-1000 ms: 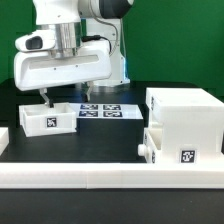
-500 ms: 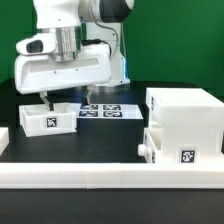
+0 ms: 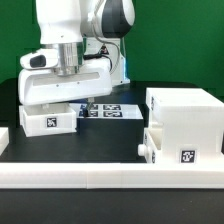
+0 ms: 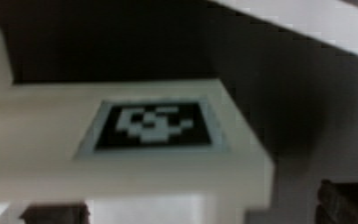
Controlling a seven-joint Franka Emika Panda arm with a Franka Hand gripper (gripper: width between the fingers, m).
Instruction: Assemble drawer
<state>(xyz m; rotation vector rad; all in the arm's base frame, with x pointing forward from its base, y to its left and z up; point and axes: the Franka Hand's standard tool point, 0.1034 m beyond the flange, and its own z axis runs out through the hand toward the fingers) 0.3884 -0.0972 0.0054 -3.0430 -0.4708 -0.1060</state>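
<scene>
Claw is (image 3: 63, 100) open, tray (image 3: 68, 118) lies long axis across ext view, tag (image 3: 47, 123) facing cam

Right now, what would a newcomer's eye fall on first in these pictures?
The big white robot arm draws the eye first, bent low over a small white tray on the exterior view's left. Next comes the large cube-shaped housing on the exterior view's right; the wrist view shows a tag close up, blurred.
</scene>
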